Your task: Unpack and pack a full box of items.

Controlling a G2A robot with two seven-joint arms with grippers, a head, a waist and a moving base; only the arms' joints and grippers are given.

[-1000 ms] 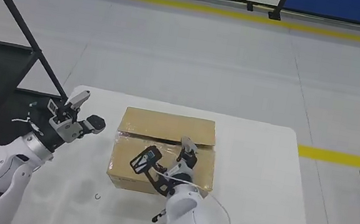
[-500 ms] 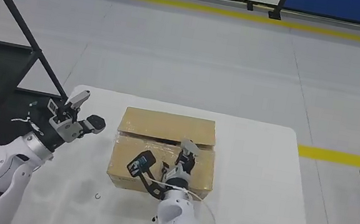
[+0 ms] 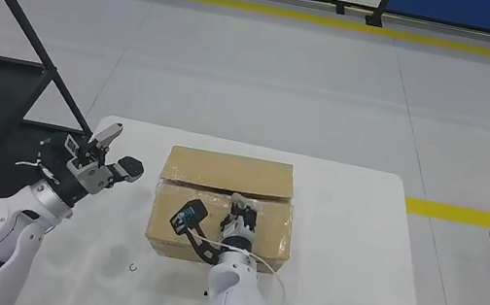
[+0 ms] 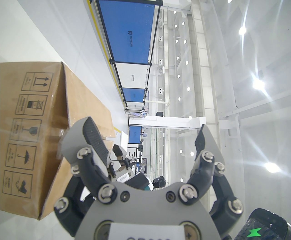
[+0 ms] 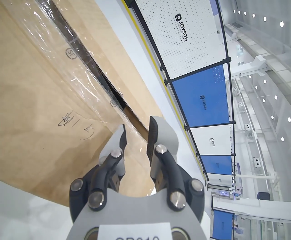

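One cardboard box [image 3: 227, 169], two grippers: the right gripper [image 5: 137, 128] hangs just over its taped seam, fingers slightly apart, empty. The left gripper [image 4: 145, 127] hovers beside it, spread wide.

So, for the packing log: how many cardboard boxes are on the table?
1: the brown taped cardboard box at the middle of the white table, under the right claw. Any inside are hidden.
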